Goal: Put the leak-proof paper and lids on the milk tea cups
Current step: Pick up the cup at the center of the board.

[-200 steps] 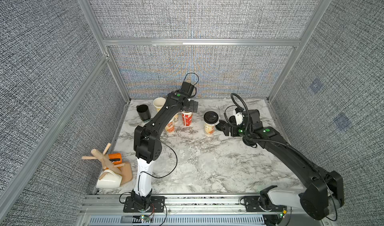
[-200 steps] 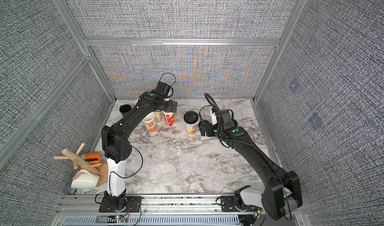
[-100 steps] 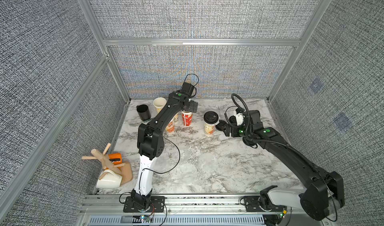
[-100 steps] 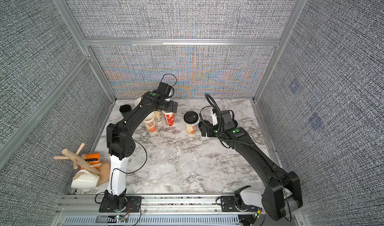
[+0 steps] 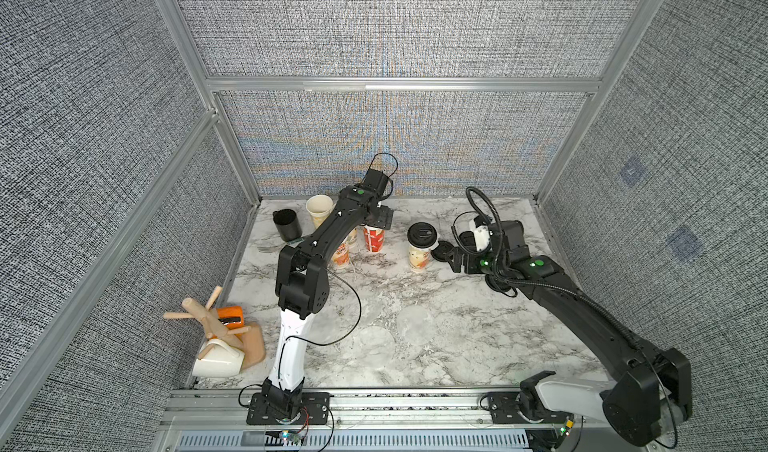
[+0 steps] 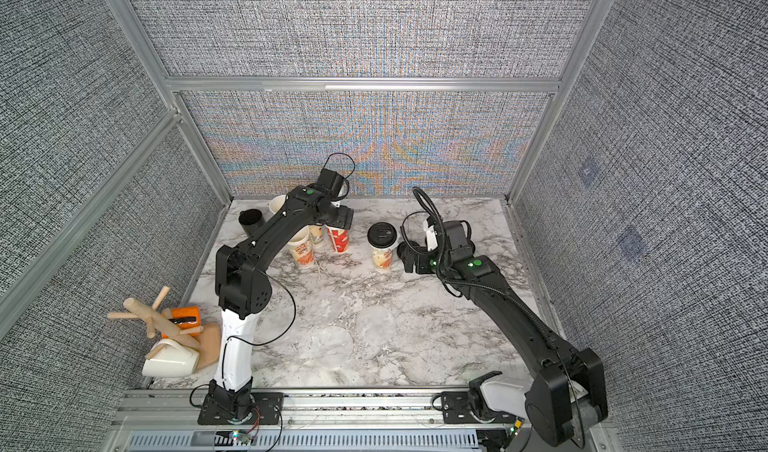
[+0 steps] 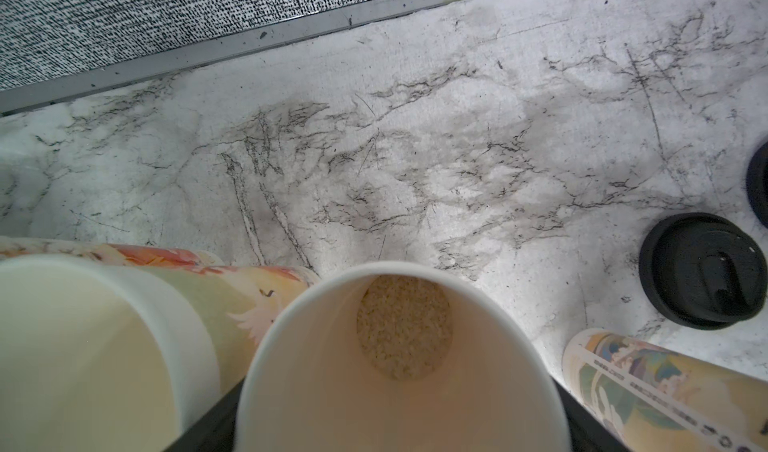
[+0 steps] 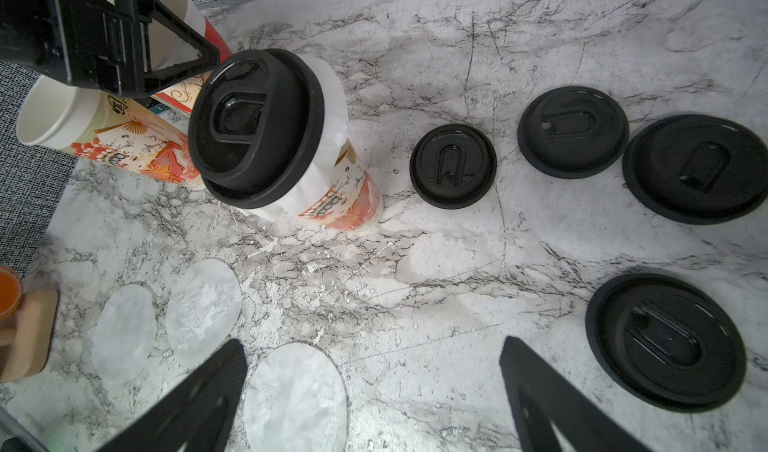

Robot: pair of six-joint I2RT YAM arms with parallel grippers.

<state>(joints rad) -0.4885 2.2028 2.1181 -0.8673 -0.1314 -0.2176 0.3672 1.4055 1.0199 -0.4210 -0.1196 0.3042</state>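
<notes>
Several milk tea cups stand in a cluster at the back, in both top views. My left gripper [image 5: 376, 223] sits around the red-printed cup [image 5: 374, 241], its jaws drawn in against both sides. The left wrist view looks down into that cup [image 7: 399, 400]; a dark finger [image 7: 208, 421] shows beside it. Another cup [image 5: 419, 254] carries a black lid with leak-proof paper [image 8: 332, 109] sticking out below. Three loose paper sheets [image 8: 295, 400] [image 8: 203, 312] [image 8: 122, 333] lie flat on the marble. My right gripper [image 8: 374, 387] hangs open and empty over the table beside the lidded cup.
Several black lids [image 8: 573, 132] lie around the right gripper. A black mug [image 5: 286, 224] and a fork [image 5: 270, 247] are at the back left. A wooden mug tree [image 5: 218, 325] with a white mug [image 5: 218, 360] stands at the front left.
The left jaws have narrowed around the red-printed cup, and the left arm's elbow has shifted slightly. The right arm has moved slightly.
</notes>
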